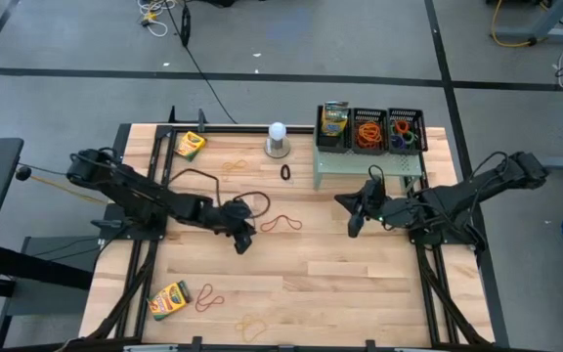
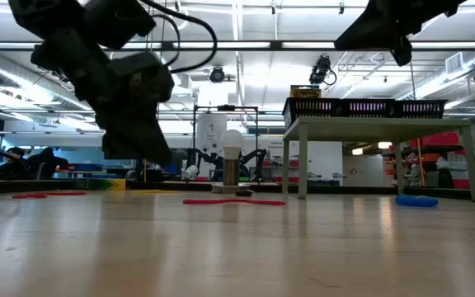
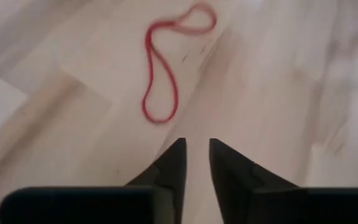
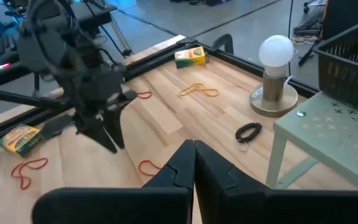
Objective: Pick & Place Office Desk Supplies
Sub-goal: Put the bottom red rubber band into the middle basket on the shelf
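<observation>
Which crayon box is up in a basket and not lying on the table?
The crayon box in the leftmost black mesh basket on the green riser. The other two boxes lie on the table.

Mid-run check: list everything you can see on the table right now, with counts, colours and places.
Crayon boxes: three, yellow-and-green; back left, front left, one in the left basket.
Baskets: three, black mesh; in a row on the riser.
Riser: one, pale green; back right.
Loose rubber bands: at least five; red, yellow; scattered left and middle.
Sorted rubber bands: many; orange in the middle basket, mixed in the right one.
Ball lamp: one, white on metal base; back centre.
Table: one, pale wood.
Left gripper: slightly open, empty, beside the central red band.
Right gripper: shut, empty, before the riser.
</observation>
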